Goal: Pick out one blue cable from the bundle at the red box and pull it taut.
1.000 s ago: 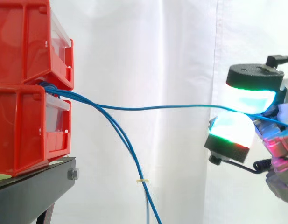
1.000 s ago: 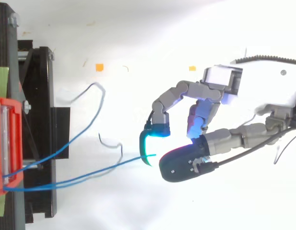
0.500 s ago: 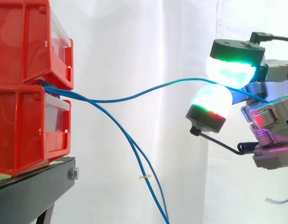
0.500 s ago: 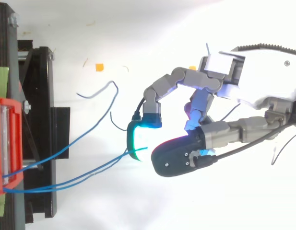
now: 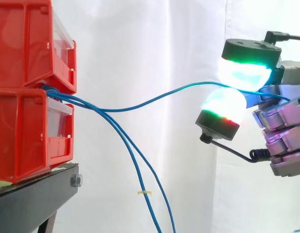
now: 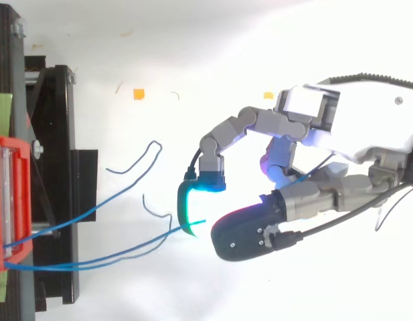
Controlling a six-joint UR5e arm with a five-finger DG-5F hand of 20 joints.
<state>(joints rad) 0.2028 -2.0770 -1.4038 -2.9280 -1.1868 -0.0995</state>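
In the side view, two red boxes (image 5: 23, 136) are sitting stacked on a black stand (image 5: 33, 199) at the left, in front of a white curtain (image 5: 140, 48). A bundle (image 5: 60, 95) of blue cables is coming out from between the boxes. One blue cable (image 5: 208, 83) is leaving the bundle and running right. It is sagging a little near the boxes, then rising in a slack curve to the hand (image 5: 281, 141) at the right edge. The fingers (image 5: 244, 73) are closing on it. The cable is passing between a pad glowing cyan and green above and a second glowing pad just below, pinched between the two. The rest of the bundle is hanging down past the stand, and a small pale tie (image 5: 145, 193) is sitting on one strand.

In the top view, the hand is reaching in from the right with its fingers curled. The cable is running from the red boxes at the left across the white floor. It is passing into the narrow gap between the cyan pad and the dark thumb. Another strand is looping loosely beside it.
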